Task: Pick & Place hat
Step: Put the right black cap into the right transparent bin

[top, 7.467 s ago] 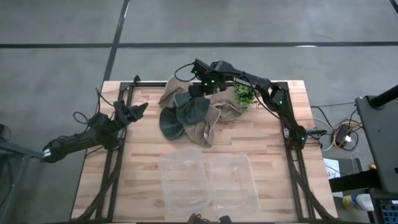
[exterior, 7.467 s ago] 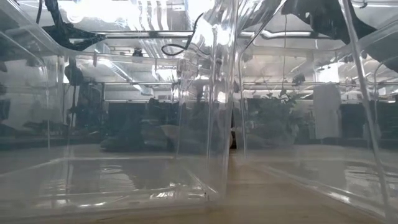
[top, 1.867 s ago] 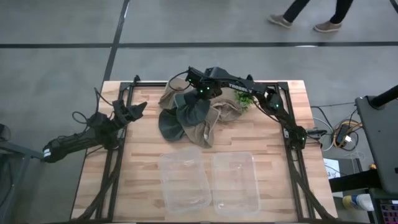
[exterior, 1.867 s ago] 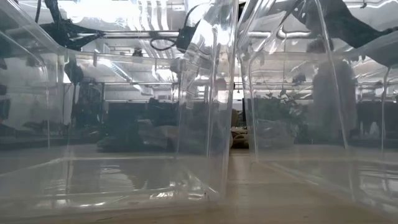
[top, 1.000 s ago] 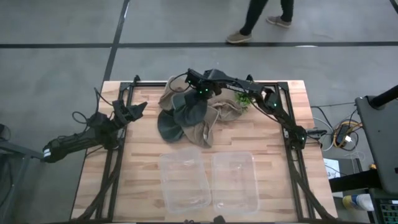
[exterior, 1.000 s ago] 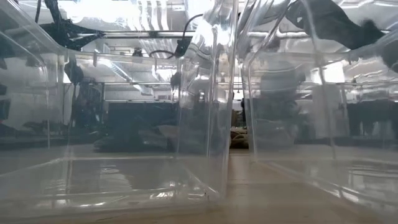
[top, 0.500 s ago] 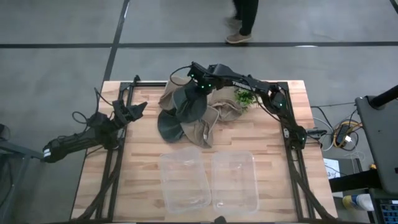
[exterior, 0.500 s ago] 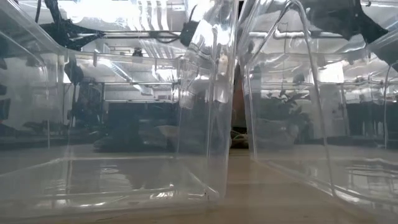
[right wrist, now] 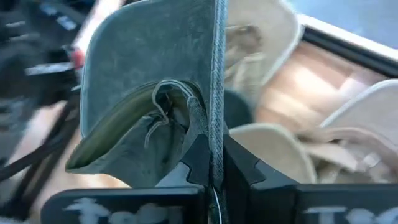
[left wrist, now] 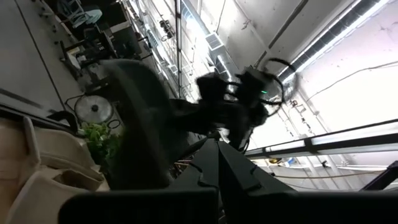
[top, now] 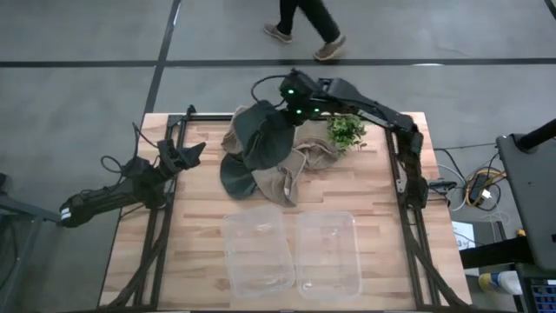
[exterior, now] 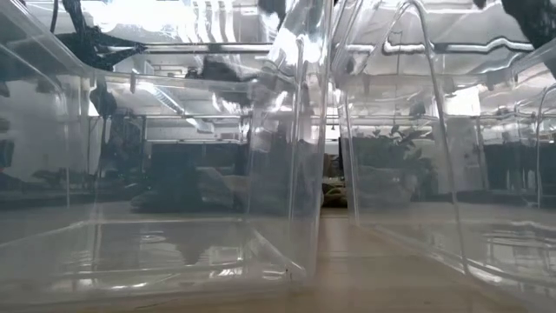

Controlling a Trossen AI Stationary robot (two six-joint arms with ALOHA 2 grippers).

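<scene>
In the high view my right gripper (top: pixel 293 108) is shut on a dark green brimmed hat (top: pixel 263 132) held above the pile of hats. The pile (top: pixel 291 165), tan and dark green hats, lies on the far middle of the table. The right wrist view shows the held hat (right wrist: pixel 149 93) spreading out ahead of the fingers. My left gripper (top: pixel 195 151) waits shut over the table's left side, touching nothing. From the left wrist view the raised hat (left wrist: pixel 140 124) shows far off, beyond my left gripper (left wrist: pixel 217 144). My right gripper pinches the dark green hat by the edge of its brim (right wrist: pixel 216 134) between the two fingers, coming from the table's right and far side. The brim stands on edge in the hold. The hat is lifted off the pile and hangs out beyond the fingers toward the table's left.
Two clear plastic bins (top: pixel 256 252) (top: pixel 330 254) sit side by side at the near edge. A small green plant (top: pixel 347 130) stands right of the pile. A person (top: pixel 304 22) walks on the floor beyond the far edge. Bare wood lies between pile and bins.
My right gripper has risen and drawn back toward the far-right, now shut on the dark green hat. The hat has come up off the pile, its brim now spread and raised. The person beyond the table has walked on.
</scene>
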